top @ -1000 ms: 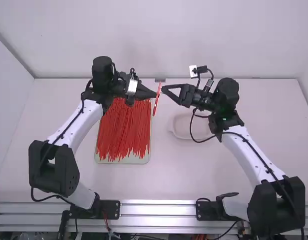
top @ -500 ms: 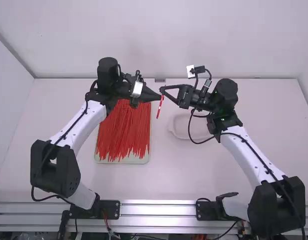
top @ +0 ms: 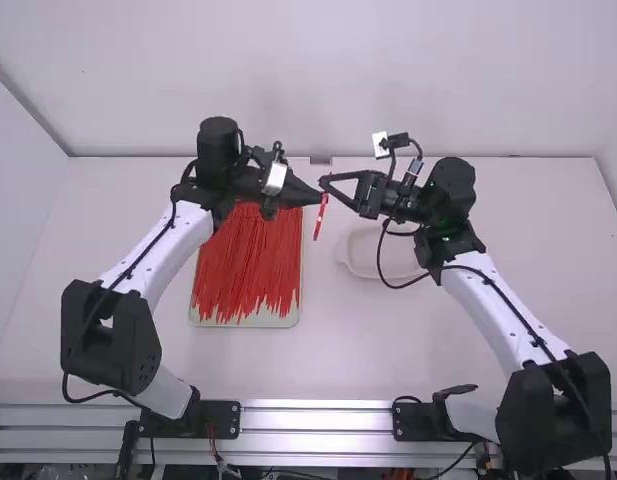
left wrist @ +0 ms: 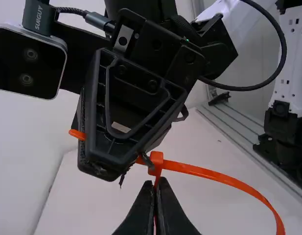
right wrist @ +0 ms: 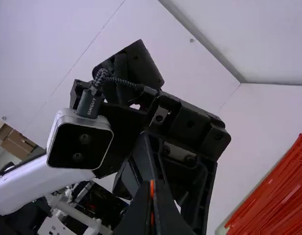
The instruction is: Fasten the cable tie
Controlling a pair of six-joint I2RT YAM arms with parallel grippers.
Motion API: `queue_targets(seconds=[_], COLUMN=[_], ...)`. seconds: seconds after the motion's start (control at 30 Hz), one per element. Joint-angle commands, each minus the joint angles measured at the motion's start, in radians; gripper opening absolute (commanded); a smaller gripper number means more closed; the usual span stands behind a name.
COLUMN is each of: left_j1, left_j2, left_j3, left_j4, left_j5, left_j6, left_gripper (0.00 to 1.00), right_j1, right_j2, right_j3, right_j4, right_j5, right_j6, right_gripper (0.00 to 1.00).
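Red cable tie (top: 319,216): off the table (top: 388,340), in the air at far centre, caught where the two pincer tips meet. Its loose length hangs down toward the near side, over the gap between the heap of ties and the tub.

Left pincer (top: 310,192): comes in from the left. In the left wrist view its fingers (left wrist: 143,205) are pressed together with a sliver of red strap between them. The tie's square head (left wrist: 156,159) sits just past their tips, and the strap curves away from there in a long bow.

Right pincer (top: 325,182): comes in from the right, tip to tip with the left one. In the right wrist view its fingers (right wrist: 160,215) are pinched on a thin strip of the tie (right wrist: 151,188). In the left wrist view its tip touches the tie at the head.

Heap of loose red cable ties (top: 248,262): lies on a pale board (top: 243,321), left of centre, its far right corner just under the left pincer.

Shallow clear tub (top: 363,262): on the table right of the hanging tie, beneath the right arm's wrist, apart from the board.
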Motion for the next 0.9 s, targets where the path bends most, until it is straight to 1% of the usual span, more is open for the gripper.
queue_targets(seconds=[0.0, 0.1, 0.3, 0.57, 0.87], left_j1=[0.003, 0.003, 0.003, 0.003, 0.003], left_j2=[-0.008, -0.008, -0.008, -0.008, -0.008], left_j3=[0.000, -0.011, -0.058, -0.158, -0.284], left_j4=[-0.023, -0.066, -0.072, -0.071, -0.071], left_j5=[0.018, 0.019, 0.021, 0.023, 0.032], left_j6=[0.011, 0.050, 0.059, 0.044, 0.010], left_gripper=[0.02, 0.02, 0.02, 0.02, 0.02], right_j1=[-0.001, -0.002, -0.005, -0.038, -0.046], right_j2=[0.003, 0.003, 0.003, 0.003, 0.002], right_j3=[0.003, 0.003, 0.003, 0.003, 0.003], right_j4=[0.007, 0.008, 0.040, 0.068, 0.140], right_j5=[-0.005, -0.003, -0.003, -0.006, -0.013], right_j6=[0.006, 0.006, 0.025, 0.051, 0.096], right_gripper=[0.00, 0.00, 0.00, 0.00, 0.00])
